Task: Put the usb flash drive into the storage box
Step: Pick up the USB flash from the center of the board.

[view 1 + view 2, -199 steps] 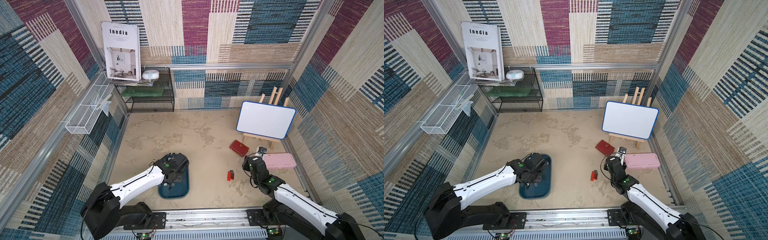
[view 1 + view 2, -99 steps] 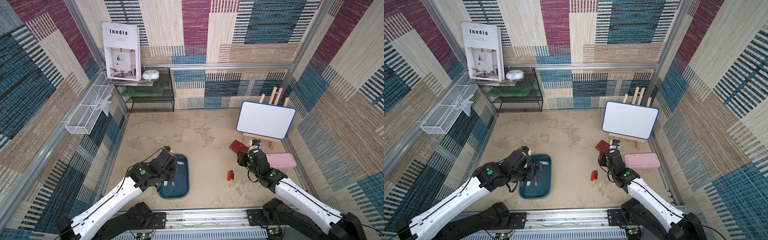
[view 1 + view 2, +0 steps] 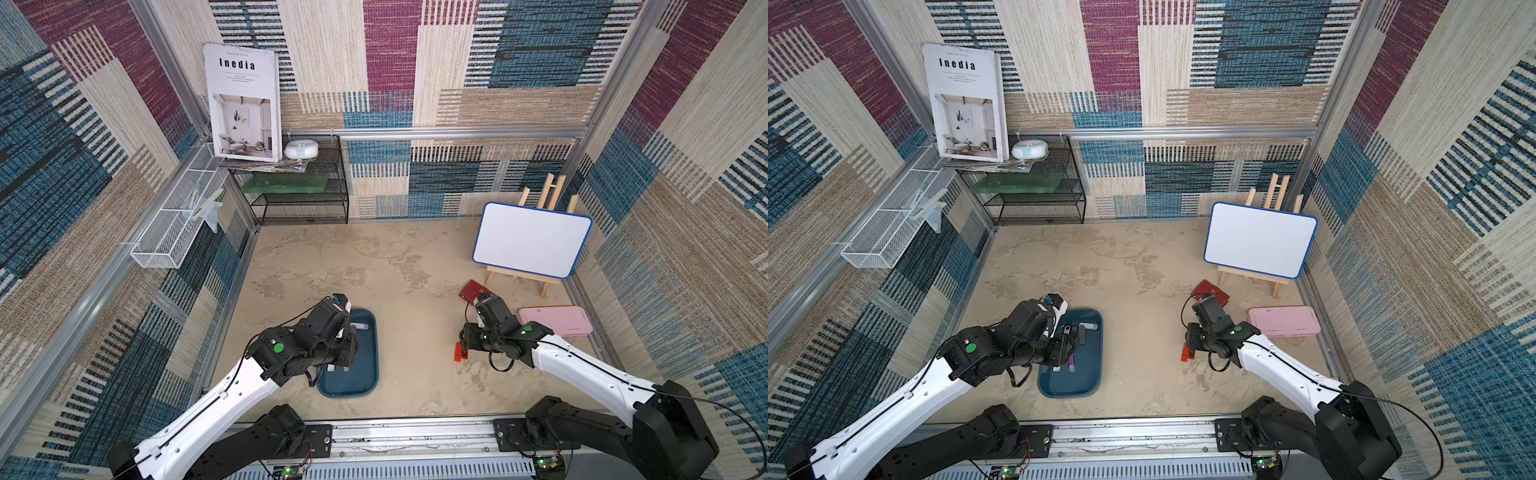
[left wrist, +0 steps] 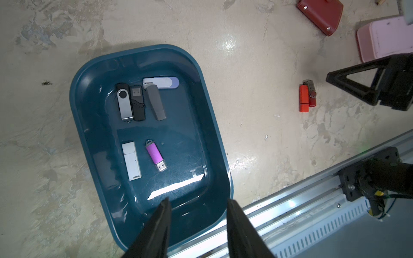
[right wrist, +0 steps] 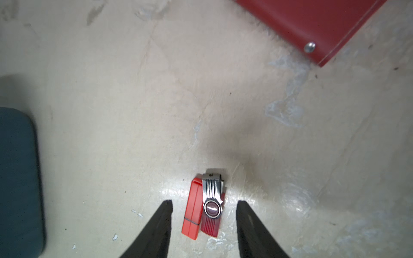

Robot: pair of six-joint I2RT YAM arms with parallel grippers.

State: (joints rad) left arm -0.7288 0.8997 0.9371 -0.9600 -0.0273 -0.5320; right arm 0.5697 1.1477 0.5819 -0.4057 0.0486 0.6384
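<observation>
Orange usb flash drive (image 5: 193,210), apparently touching a red drive (image 5: 211,207), lies on the tabletop below the spread right end effector (image 5: 203,201); the spread left end effector (image 4: 198,200) hangs over the storage box (image 4: 74,105).

USB flash drives (image 4: 153,153): eight, six lying in the storage box (image 4: 74,105) and two side by side on the tabletop (image 4: 257,67). One each: storage box, red pouch (image 3: 473,289), pink case (image 3: 555,326), whiteboard (image 3: 532,239), wire basket (image 3: 166,245).

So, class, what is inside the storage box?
Six flash drives show in the storage box: a silver swivel drive, a black drive, a grey drive, a lavender-capped drive, a white drive and a purple drive. The left hand hides part of its floor.
</observation>
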